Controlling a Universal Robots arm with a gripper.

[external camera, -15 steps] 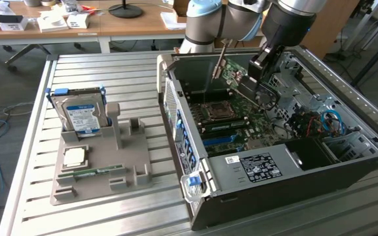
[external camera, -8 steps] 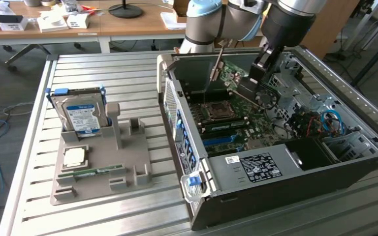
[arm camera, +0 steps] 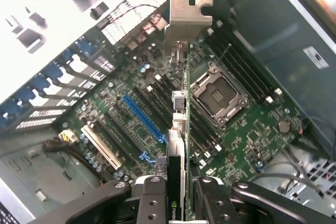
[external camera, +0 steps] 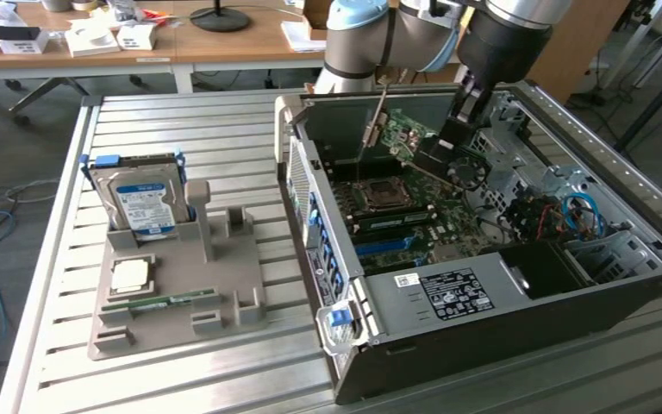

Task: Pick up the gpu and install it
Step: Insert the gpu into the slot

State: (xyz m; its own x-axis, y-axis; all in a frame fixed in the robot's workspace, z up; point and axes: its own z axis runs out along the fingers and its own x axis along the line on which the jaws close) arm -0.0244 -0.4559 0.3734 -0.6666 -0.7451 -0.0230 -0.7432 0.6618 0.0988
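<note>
The gpu (external camera: pixel 437 153), a thin black card, hangs tilted inside the open computer case (external camera: pixel 607 297), over the green motherboard (external camera: pixel 406 203). Its silvery bracket (external camera: pixel 375 116) points toward the case's rear wall. My gripper (external camera: pixel 467 108) is shut on the card's far end from above. In the wrist view the gpu (arm camera: pixel 181 129) shows edge-on between my gripper's (arm camera: pixel 176 195) fingers, with the bracket (arm camera: pixel 188 22) at the far end. The card hovers above the board between the blue slot (arm camera: pixel 144 121) and the CPU socket (arm camera: pixel 218 93), not seated.
On the exterior view's left, a grey holder (external camera: pixel 234 297) carries a hard drive (external camera: pixel 141 203), a square chip (external camera: pixel 130 274) and a green memory stick (external camera: pixel 159 302). Cables (external camera: pixel 567 216) and drive bays fill the case's right side. Desks stand behind the slatted table (external camera: pixel 55 259).
</note>
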